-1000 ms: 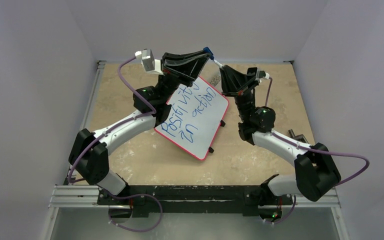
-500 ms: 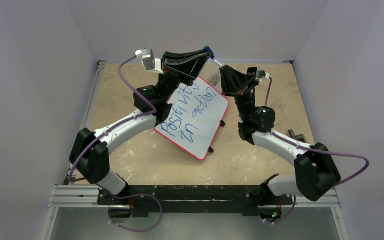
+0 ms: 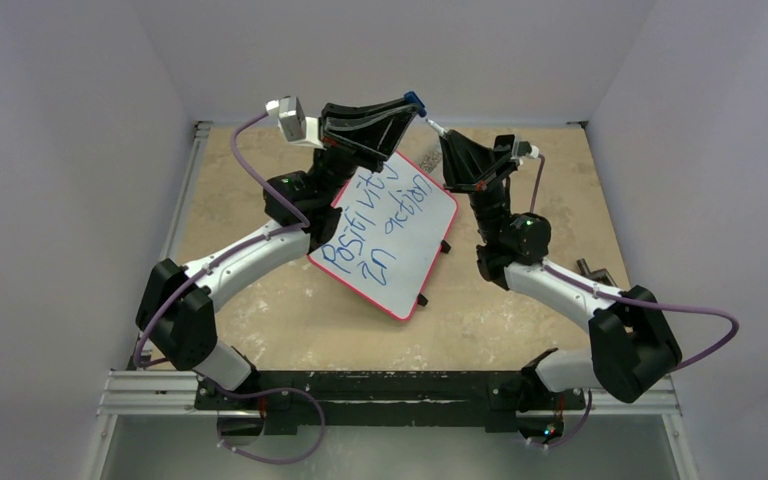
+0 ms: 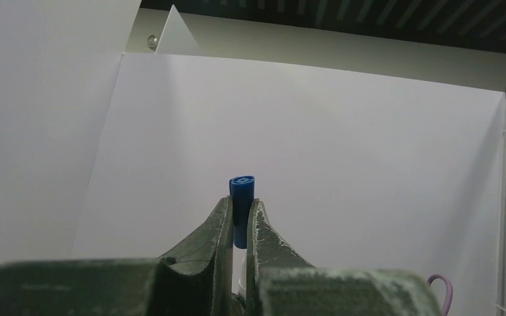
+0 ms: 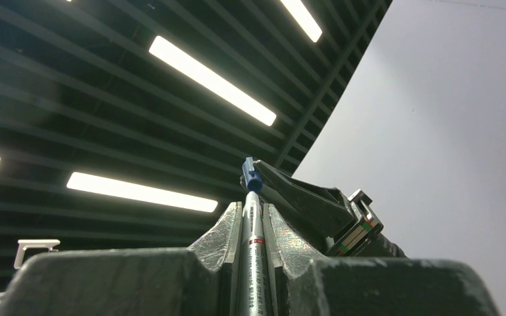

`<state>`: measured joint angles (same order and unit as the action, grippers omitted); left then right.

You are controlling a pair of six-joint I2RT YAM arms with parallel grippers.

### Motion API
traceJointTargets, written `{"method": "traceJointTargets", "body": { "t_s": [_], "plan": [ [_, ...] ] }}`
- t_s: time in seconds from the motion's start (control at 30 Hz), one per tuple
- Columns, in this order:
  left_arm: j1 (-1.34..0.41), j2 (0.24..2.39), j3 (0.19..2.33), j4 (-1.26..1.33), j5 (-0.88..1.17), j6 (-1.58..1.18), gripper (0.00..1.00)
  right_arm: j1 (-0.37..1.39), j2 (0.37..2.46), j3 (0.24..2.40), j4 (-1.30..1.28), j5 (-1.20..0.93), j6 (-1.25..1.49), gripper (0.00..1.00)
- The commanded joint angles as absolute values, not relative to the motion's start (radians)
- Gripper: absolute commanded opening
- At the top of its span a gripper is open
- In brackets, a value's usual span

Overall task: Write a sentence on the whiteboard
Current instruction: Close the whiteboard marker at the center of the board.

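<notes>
The far-left edge of the whiteboard (image 3: 390, 240) is being covered by the left gripper (image 3: 412, 105), and the end of the upper written line is being hidden beneath it. In the left wrist view, the lower part of the blue cap (image 4: 241, 197) is being masked between the fingers (image 4: 221, 224). In the right wrist view, the marker (image 5: 253, 263) is being cut off by the bottom edge. A small dark object (image 3: 590, 270) near the desk's right edge is being shown too small to identify.

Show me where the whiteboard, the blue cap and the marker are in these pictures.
whiteboard (image 3: 415, 262): top external view, on the bare white surface beside the writing.
blue cap (image 4: 242, 191): left wrist view, on its upper end.
marker (image 5: 253, 263): right wrist view, on its silver barrel.
</notes>
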<state>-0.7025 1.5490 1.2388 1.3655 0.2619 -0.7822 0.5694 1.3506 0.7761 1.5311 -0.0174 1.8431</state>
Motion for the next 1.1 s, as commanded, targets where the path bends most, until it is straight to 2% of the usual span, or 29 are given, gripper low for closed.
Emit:
{"method": "traceJointTargets", "body": {
  "t_s": [0.0,1.07],
  "plan": [
    [-0.7,1.518,1.25,1.426,0.277,-0.776,0.0,0.574,1.351,0.806,1.703,-0.003,1.84,0.0],
    [-0.702,1.538,1.259,1.427,0.27,-0.77,0.0,0.574,1.355,0.831,1.701,-0.003,1.841,0.0]
  ]
}}
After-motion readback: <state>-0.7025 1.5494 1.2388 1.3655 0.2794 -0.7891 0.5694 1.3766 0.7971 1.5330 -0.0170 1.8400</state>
